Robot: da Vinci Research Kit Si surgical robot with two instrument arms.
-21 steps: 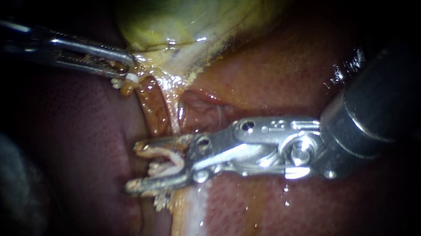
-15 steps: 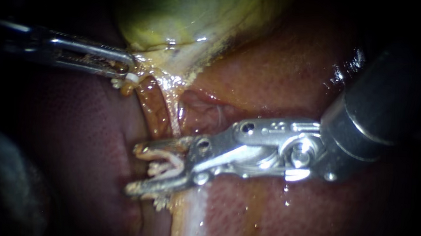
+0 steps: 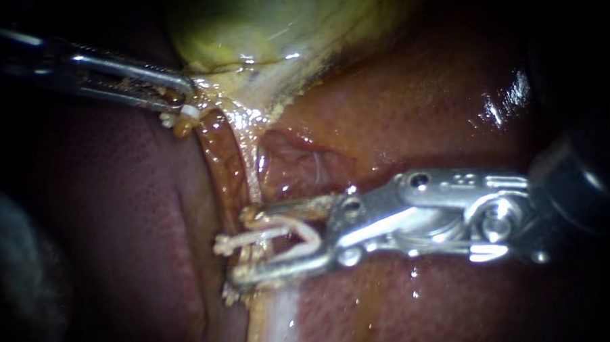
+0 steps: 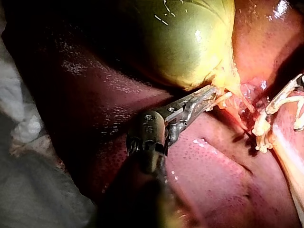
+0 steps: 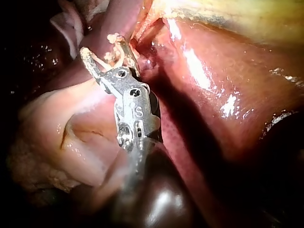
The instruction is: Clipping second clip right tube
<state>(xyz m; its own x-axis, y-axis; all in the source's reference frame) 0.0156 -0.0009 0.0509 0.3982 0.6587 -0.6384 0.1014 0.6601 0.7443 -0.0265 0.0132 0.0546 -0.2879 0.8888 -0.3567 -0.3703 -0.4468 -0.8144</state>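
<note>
- Steel jaws of our left instrument (image 3: 186, 96) are clamped on the yellow tissue at the neck of the gallbladder (image 3: 276, 28). We judge this grip holds the neck taut, so the tubes below it stand stretched and apart.
- Next comes a broad brown tube (image 3: 217, 154). Just beside it is the thin, pale right tube (image 3: 250, 166), running from the neck down towards our right instrument.
- White, the clip (image 3: 276, 232) lies across the right tube and between the jaws, with both legs kept within them. We cannot tell whether it has latched.
- Our right instrument (image 3: 243, 245) comes in level over the liver (image 3: 422, 114). Its jaws stand apart above and below the clip, square to the tube so the clip crosses it cleanly.
</note>
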